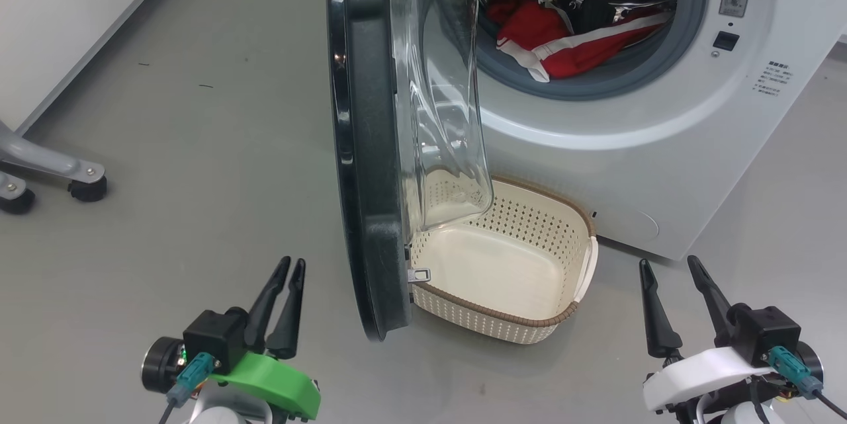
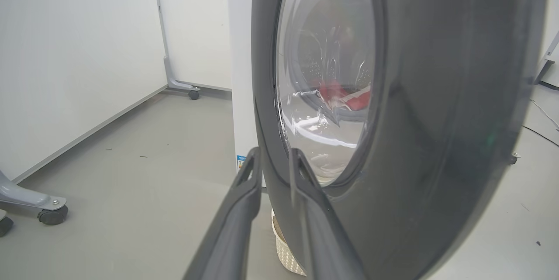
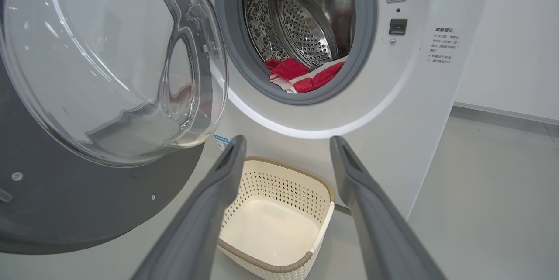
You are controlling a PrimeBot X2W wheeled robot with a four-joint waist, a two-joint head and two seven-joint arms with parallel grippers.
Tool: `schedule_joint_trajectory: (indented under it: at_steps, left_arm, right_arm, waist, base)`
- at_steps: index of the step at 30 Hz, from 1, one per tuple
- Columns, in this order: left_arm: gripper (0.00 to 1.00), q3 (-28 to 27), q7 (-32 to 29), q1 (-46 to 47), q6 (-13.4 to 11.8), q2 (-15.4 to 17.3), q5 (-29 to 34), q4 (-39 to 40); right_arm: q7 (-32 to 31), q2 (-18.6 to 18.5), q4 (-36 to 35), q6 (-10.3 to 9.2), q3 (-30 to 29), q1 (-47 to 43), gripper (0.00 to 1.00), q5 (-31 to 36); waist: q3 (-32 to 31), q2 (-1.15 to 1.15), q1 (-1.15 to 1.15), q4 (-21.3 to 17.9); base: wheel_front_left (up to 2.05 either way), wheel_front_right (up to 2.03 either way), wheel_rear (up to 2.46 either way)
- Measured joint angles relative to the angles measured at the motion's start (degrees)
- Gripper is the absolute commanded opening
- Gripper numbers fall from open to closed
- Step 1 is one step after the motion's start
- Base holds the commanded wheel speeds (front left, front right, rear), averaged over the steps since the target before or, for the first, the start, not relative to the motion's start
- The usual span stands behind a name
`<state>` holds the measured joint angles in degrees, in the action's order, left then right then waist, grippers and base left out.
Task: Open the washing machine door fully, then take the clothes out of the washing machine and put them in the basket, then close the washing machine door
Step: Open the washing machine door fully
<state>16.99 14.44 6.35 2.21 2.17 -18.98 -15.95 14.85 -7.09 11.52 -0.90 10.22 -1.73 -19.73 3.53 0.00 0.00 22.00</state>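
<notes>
Door [image 1: 367,146]: about half open, edge-on to the robot, long axis upright, free edge nearest the robot.
Left gripper [image 1: 294,261]: near the door's free edge, on its outer-face side; the nearer arm. Fingers narrowed to a small gap, holding nothing.
Right gripper [image 1: 668,262]: well apart from the door, on its inner side. Fingers spread wide, holding nothing.
Next move (judged): swing the door further toward the left gripper's side.
Basket [image 1: 529,321]: below the door's inner side; empty.
Clothes [image 1: 562,40]: beyond the door, inside the machine [image 1: 662,166].

White front-loading washing machine [image 1: 662,146] far right. Black-rimmed washing machine door [image 1: 370,146] swung out, edge-on, glass bulge facing right. Red, white-striped clothes [image 1: 556,40] heaped inside at front. Cream perforated basket [image 1: 529,220] empty, near side of machine, just right of door.
</notes>
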Motion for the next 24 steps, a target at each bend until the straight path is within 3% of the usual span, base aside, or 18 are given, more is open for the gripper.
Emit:
schedule_joint_trajectory:
  at_steps: [11, 24]
  left_arm:
    - [0.0, -0.38, -0.01, -0.05, -0.44, 0.0, 1.14, 2.22]
    - [0.0, -3.33, 0.33, 7.11, -1.51, -0.01, 5.77, 25.71]
  right_arm:
    - [0.0, 1.0, -0.05, 1.43, -1.94, -0.15, 1.0, 1.72]
    - [0.0, 1.87, -0.48, 2.87, -4.04, -0.91, 1.0, 2.77]
  waist:
    - [0.09, 0.0, 0.0, 0.07]
    - [0.25, 0.0, 0.0, 0.89]
  base:
    - [0.0, 0.0, 0.0]
    - [0.0, 0.0, 0.0]
